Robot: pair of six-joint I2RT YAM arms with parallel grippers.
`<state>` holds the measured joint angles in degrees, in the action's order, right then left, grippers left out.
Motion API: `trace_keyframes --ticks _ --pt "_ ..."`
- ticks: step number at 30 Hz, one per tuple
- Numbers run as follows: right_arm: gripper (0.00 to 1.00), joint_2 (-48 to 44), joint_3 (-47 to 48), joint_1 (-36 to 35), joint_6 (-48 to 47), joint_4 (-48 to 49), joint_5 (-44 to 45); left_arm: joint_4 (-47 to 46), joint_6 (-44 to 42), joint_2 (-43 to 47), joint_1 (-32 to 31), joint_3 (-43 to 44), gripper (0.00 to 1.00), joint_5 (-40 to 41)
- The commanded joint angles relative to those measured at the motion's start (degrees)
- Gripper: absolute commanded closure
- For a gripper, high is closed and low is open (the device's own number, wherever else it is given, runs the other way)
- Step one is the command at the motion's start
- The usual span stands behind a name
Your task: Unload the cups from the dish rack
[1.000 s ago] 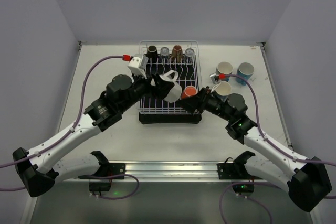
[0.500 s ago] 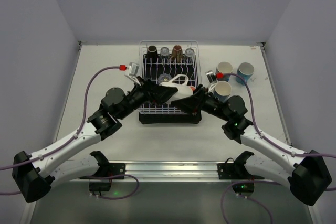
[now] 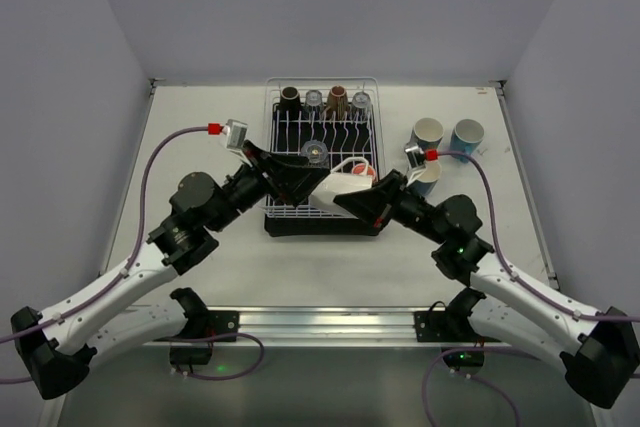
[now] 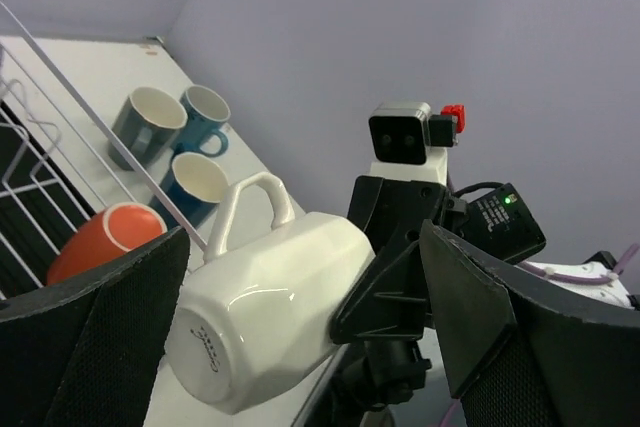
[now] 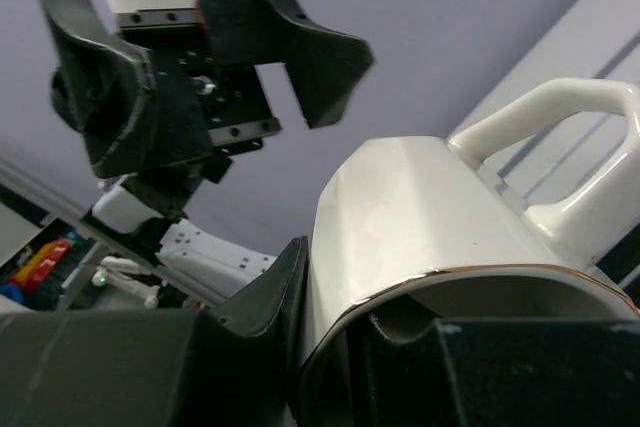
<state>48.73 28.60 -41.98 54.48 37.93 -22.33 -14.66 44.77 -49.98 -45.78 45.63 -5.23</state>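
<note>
A white cup [image 3: 340, 185] with a handle hangs on its side over the front of the dish rack [image 3: 273, 129]. My right gripper [image 3: 362, 197] is shut on its rim, one finger [image 5: 270, 297] outside the wall and the other inside the mouth. My left gripper [image 3: 300, 179] is open; its fingers [image 4: 95, 342] stand apart on either side of the cup's [image 4: 270, 297] base without touching it. Several cups stand in the rack's back row [image 3: 290, 99], a clear glass [image 3: 314, 152] sits mid-rack, and an orange cup [image 4: 100, 242] lies at its right edge.
Three cups stand on the table right of the rack: a cream-lined one [image 3: 427, 132], a blue one [image 3: 466, 134] and another [image 3: 430, 175] partly behind my right wrist. Both arms reach over the front of the rack. The table's back wall lies behind the rack.
My right gripper has closed on the white cup's rim. My left gripper has opened off the cup and its arm has risen a little. The cup is still on its side.
</note>
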Motion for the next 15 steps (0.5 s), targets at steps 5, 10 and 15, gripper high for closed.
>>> trace_keyframes --ticks 5,10,15 --pt "1.0 -8.47 15.76 0.4 -16.66 -33.39 16.41 22.43 -17.86 5.32 -0.1 8.77 0.0 8.31" --pt "1.0 -6.64 31.24 6.36 -26.69 -64.79 34.76 33.54 -26.66 7.7 -0.01 8.08 0.0 11.38" --pt "1.0 -2.43 34.86 21.89 -31.36 -74.23 41.04 36.01 -29.65 11.03 -0.1 2.11 0.0 14.02"
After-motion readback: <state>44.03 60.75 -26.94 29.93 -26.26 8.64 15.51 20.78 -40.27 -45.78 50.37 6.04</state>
